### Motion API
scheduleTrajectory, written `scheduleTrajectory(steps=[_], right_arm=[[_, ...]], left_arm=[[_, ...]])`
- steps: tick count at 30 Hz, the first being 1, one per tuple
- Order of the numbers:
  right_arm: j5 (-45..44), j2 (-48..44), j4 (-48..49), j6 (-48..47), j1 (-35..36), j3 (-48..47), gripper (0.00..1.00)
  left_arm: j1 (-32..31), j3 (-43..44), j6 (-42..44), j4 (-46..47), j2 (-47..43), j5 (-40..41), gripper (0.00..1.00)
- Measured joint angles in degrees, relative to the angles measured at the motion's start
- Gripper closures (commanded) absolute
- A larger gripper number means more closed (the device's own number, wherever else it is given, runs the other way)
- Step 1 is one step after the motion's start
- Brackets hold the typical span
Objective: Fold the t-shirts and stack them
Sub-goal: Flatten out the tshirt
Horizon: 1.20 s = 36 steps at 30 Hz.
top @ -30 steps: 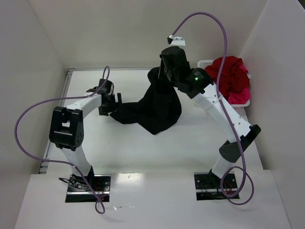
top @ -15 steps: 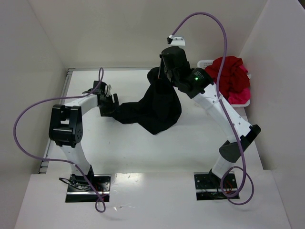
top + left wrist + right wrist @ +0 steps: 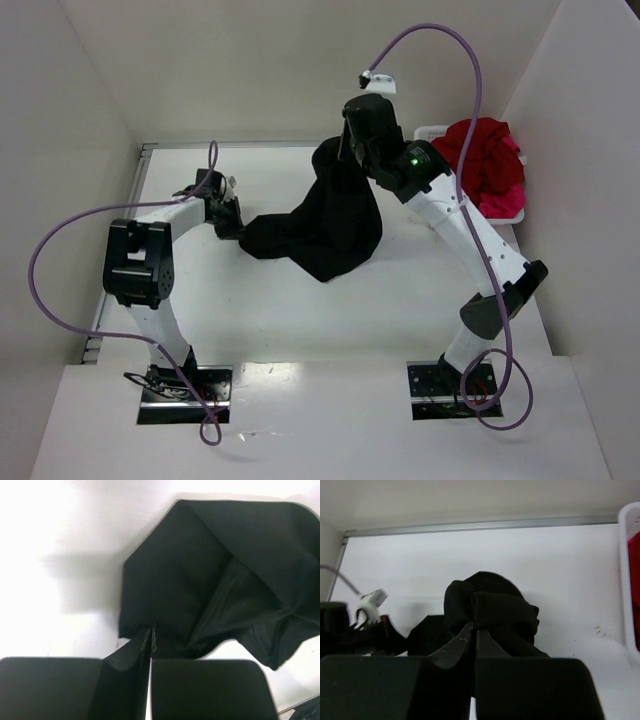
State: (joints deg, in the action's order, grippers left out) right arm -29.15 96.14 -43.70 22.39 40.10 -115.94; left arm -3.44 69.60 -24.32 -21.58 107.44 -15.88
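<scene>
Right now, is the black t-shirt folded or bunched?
Bunched, not folded: the black t-shirt hangs crumpled between the left gripper and the right gripper, both shut on it.

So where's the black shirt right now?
In the overhead view the black t-shirt is mid-table, its left end pinched by the left fingers, its far end by the right fingers.

Left arm [image 3: 175, 212], right arm [image 3: 470, 235]: white links, black joint housings fitted. Purple cable [image 3: 432, 27] looped off each. Green LED [image 3: 411, 157] lit on right arm. Left gripper [image 3: 150, 635], right gripper [image 3: 474, 632] finished black.
</scene>
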Motion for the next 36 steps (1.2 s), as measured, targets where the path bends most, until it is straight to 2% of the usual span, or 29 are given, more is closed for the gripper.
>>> scheduleTrajectory(steps=[4, 9, 14, 24, 30, 36], right_arm=[[-1.4, 0.0, 0.8, -0.3, -4.8, 0.0, 1.0], [-3.9, 0.0, 2.3, -1.5, -10.7, -0.2, 1.0], [-6.2, -0.3, 3.7, -3.1, -11.0, -1.5, 1.0], [-15.6, -6.6, 7.3, -4.4, -10.8, -0.9, 1.0], [-22.6, -16.3, 11.0, -4.2, -10.8, 7.1, 1.0], [-25.2, -23.9, 16.2, -4.2, -10.7, 15.0, 1.0]], left_arm=[[1.1, 2.8, 0.0, -4.5, -5.8, 2.2, 1.0], [6.0, 19.2, 0.3, -7.4, -15.6, 4.0, 1.0], [8.7, 32.6, 0.4, -6.7, -22.9, 5.7, 1.0], [10.3, 46.2, 0.9, -13.9, -21.5, 11.4, 1.0], [10.5, 51.5, 1.7, -16.2, -21.5, 15.5, 1.0], [10.5, 52.2, 1.6, -17.0, -21.8, 18.3, 1.0]])
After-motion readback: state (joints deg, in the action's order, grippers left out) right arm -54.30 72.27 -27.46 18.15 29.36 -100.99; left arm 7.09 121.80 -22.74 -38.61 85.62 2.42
